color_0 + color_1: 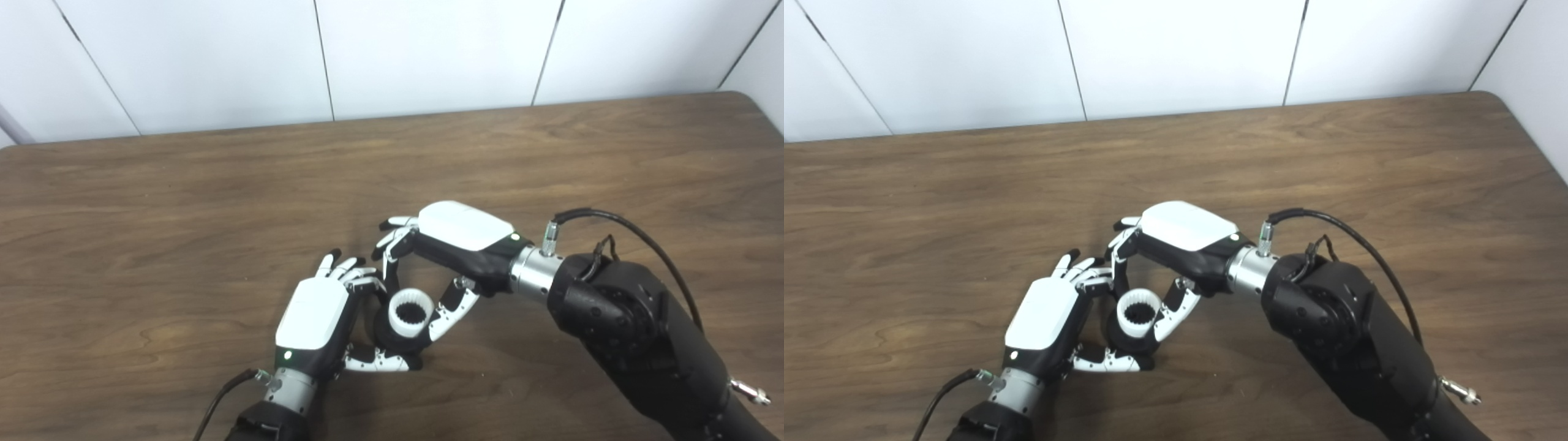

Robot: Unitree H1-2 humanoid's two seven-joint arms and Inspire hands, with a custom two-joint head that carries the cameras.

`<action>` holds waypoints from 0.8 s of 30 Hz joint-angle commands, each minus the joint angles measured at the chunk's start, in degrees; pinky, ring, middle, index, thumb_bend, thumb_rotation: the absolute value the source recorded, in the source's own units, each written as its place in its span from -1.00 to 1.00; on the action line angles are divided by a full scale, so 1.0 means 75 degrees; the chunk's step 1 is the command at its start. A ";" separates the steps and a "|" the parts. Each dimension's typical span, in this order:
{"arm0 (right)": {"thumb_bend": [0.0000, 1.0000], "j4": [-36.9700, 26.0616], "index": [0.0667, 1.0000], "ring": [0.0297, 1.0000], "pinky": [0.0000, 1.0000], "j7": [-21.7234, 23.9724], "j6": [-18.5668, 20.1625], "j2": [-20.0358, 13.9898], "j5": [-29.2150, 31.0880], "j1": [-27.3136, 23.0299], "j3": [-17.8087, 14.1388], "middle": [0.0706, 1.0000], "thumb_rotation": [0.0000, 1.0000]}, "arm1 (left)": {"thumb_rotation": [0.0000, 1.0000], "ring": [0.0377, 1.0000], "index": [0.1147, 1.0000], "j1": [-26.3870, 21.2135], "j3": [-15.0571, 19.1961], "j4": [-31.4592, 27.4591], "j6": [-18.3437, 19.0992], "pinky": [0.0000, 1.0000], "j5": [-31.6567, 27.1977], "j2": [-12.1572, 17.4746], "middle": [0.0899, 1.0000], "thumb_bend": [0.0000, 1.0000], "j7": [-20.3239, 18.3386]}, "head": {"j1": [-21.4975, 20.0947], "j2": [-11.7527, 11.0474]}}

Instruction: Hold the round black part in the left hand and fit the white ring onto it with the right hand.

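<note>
Between both hands, low over wooden table (184, 202): left hand (315, 318) curling shut around round black plastic part (392, 340), opening tilted up; right hand (456, 245) pinching toothed white plastic ring (410, 313) from above, seating it on top, axes nearly lining up.

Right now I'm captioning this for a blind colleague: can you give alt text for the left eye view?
Two robot hands meet over a brown wooden table: the left hand grips a round black part with a toothed white ring on top, while the right hand brackets the ring with fingers and thumb. White wall panels stand behind.
</note>
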 commanded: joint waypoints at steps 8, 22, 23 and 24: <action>0.04 0.0166 -0.10 0.85 0.68 -0.0280 -0.0411 0.0085 -0.0171 -0.0055 -0.0105 0.57 -0.74 | -0.90 0.77 -0.17 -0.0011 -0.0127 -0.0075 0.0001 1.00 0.0109 -0.0039 0.49 0.05 -0.0133 | 0.0006 0.0028; 0.04 0.0307 -0.10 0.87 0.67 -0.0397 -0.0454 0.0295 -0.0266 -0.0011 -0.0121 0.57 -0.74 | -0.90 0.76 -0.17 -0.0001 -0.0186 -0.0114 0.0045 1.00 0.0112 -0.0097 0.49 0.05 -0.0140 | 0.0016 0.0055; 0.04 0.0315 -0.10 0.87 0.67 -0.0407 -0.0463 0.0318 -0.0278 -0.0007 -0.0113 0.57 -0.74 | -0.90 0.77 -0.17 -0.0004 -0.0186 -0.0119 0.0055 1.00 0.0119 -0.0097 0.49 0.04 -0.0158 | 0.0016 0.0055; 0.04 0.0322 -0.10 0.87 0.67 -0.0412 -0.0470 0.0339 -0.0301 -0.0004 -0.0104 0.57 -0.74 | -0.90 0.77 -0.17 -0.0006 -0.0187 -0.0118 0.0060 1.00 0.0124 -0.0097 0.50 0.04 -0.0166 | 0.0017 0.0056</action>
